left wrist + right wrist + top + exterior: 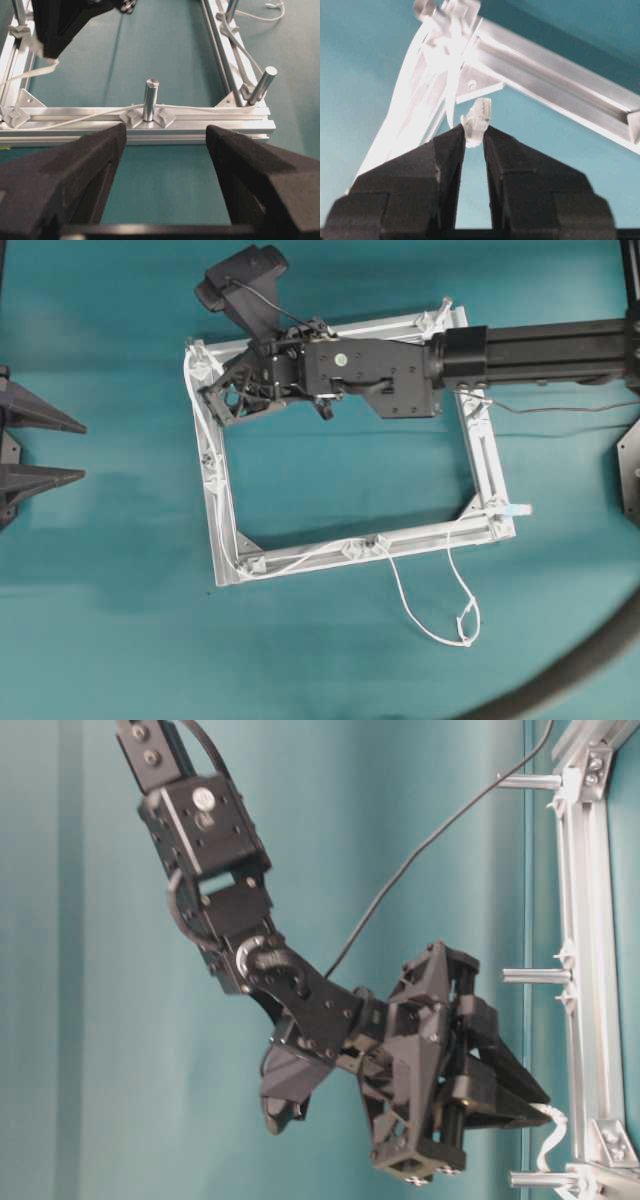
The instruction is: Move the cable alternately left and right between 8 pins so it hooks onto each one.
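Note:
The white cable (pixel 310 558) runs down the left bar and along the near bar of the silver frame (pixel 480 455), past several small pale pins (pixel 355 550). It then loops loose onto the cloth (pixel 462 625). My right gripper (pixel 215 405) reaches across to the frame's far left corner. It is shut on the cable's pale plug (pixel 477 122), which sticks out above its fingertips (pixel 455 137) and hangs just short of the corner bracket. The left gripper (pixel 84 451) stands open at the left, apart from the frame. In its own view, the left gripper (pixel 166 131) has nothing between its jaws. They face a bar with two clip pins (pixel 131 118) and the cable (pixel 75 121).
A thick dark grey hose (pixel 570 680) curves across the near right corner. Metal posts (pixel 150 97) stand up from the frame bars. A small light blue tag (pixel 518 510) sticks out at the frame's right corner. The right arm (pixel 540 350) spans the frame's far bar.

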Controlling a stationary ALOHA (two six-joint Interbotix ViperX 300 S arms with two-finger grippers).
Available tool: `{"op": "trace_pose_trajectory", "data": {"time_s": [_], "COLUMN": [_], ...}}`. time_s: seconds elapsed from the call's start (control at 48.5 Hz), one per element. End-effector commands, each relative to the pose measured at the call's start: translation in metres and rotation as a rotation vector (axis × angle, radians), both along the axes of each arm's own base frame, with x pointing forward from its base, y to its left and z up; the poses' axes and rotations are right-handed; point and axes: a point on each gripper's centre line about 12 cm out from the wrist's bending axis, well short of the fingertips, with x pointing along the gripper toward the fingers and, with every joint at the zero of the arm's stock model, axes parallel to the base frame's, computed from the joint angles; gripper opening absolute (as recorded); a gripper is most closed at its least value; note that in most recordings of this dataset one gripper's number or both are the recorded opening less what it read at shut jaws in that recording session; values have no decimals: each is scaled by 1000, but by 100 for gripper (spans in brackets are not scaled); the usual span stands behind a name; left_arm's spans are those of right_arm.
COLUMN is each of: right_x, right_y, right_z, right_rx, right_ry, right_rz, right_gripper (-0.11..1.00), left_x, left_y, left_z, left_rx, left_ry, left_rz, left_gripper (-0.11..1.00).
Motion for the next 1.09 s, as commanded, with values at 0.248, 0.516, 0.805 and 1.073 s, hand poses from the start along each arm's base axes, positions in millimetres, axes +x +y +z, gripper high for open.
{"op": "trace_pose_trajectory", "data": {"time_s": [0.248,0.516,0.805,1.073], "right_x": [2,2,-21,-56], "right_y": [21,23,30,20], "right_z": [42,41,24,33], "right_rx": [-62,-76,-54,-48], "right_ry": [-83,-82,-49,-27], "right_rz": [194,226,239,206], "right_gripper": [16,16,16,16], "left_x": [2,2,2,2], "left_y": [0,0,0,0], "left_z": [5,5,5,5], "left_rx": [2,0,0,0], "left_ry": [-9,-9,-9,-9], "left_rz": [-3,-2,-2,-2], "left_gripper": [74,74,74,74]}}
